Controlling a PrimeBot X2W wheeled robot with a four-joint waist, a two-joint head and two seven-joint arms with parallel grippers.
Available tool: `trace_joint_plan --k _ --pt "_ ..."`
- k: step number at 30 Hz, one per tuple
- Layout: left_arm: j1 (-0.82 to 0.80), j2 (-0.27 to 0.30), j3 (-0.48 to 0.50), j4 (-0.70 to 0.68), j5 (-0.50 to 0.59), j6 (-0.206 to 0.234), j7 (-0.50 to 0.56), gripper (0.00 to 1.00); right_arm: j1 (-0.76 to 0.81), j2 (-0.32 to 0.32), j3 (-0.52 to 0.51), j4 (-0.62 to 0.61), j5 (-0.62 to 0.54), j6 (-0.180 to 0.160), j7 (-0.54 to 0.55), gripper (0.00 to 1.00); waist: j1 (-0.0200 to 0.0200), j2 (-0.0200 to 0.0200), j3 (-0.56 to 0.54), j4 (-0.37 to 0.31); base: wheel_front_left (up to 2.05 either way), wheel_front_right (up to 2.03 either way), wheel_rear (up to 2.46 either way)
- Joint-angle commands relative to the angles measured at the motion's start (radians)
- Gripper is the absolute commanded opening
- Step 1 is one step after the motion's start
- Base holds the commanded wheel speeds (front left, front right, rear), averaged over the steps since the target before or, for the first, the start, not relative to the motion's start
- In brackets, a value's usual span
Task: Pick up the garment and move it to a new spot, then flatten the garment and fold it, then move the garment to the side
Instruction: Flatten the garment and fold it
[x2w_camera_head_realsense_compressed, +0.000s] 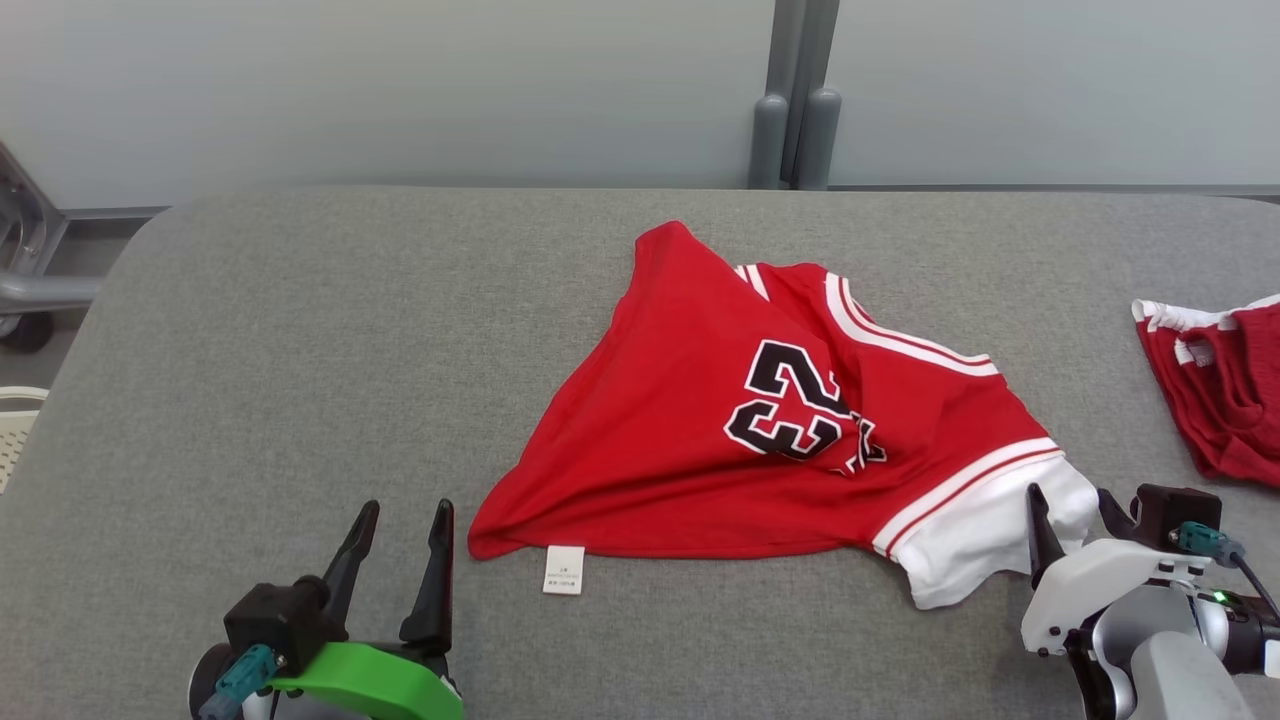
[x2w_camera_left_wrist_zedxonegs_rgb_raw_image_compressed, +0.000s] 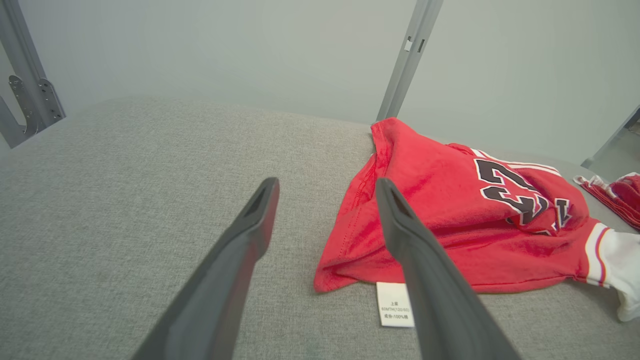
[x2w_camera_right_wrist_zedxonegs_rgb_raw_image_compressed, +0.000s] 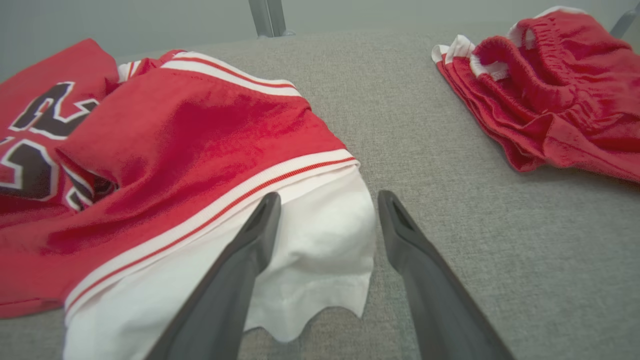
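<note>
Head view: the garment (x2w_camera_head_realsense_compressed: 760, 420), a red jersey, lies rumpled on the grey tabletop (x2w_camera_head_realsense_compressed: 300, 350), from centre toward 4 o'clock. One side is flopped over, so the 23 print (x2w_camera_head_realsense_compressed: 790, 400) is half creased. The left end effector (x2w_camera_head_realsense_compressed: 407, 505) at 7 o'clock and the right end effector (x2w_camera_head_realsense_compressed: 1068, 495) at 4 o'clock both gape wide and carry nothing. They sit by the near corners, probably lined up to pinch them. Red shorts (x2w_camera_head_realsense_compressed: 1220, 390) sit apart at 3 o'clock.

Left wrist view: a white care label (x2w_camera_left_wrist_zedxonegs_rgb_raw_image_compressed: 395, 304) pokes out at 6 o'clock and seems to read "60MTH(120/60)" and "100%".

Right wrist view: the garment's white end (x2w_camera_right_wrist_zedxonegs_rgb_raw_image_compressed: 325, 240) lies between the spread fingers, not gripped.
</note>
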Motion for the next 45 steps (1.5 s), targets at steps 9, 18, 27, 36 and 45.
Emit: trace_joint_plan --k 9,18,27,36,45 --pt "0.018 -0.002 0.007 -0.01 0.007 0.012 -0.008 1.0 -0.077 -0.005 -0.009 0.113 0.047 -0.001 0.026 0.0 0.0 0.0041 0.017 0.005 0.0 0.0 0.0" --pt "0.023 -0.012 0.008 -0.012 0.01 0.012 -0.009 1.0 -0.014 -0.005 -0.034 -0.059 0.05 -0.001 0.11 0.0 0.0 0.0041 0.01 -0.045 0.0 0.0 0.0" --pt "0.003 -0.026 0.011 -0.001 0.015 0.0 -0.008 1.0 0.135 -0.005 -0.091 -0.329 0.083 -0.001 0.329 0.0 0.0 0.0041 0.026 -0.061 0.0 0.0 0.0" --pt "-0.015 -0.031 0.005 0.009 0.024 -0.009 -0.008 1.0 0.118 -0.005 -0.145 -0.218 0.065 -0.001 0.234 0.0 0.0 0.0041 0.035 -0.047 0.0 0.0 0.0" --pt "-0.008 -0.044 -0.014 0.025 0.02 -0.016 -0.007 1.0 0.078 -0.006 -0.173 -0.104 0.003 -0.001 0.085 1.0 0.0 0.0041 0.03 -0.06 0.0 0.0 0.0"
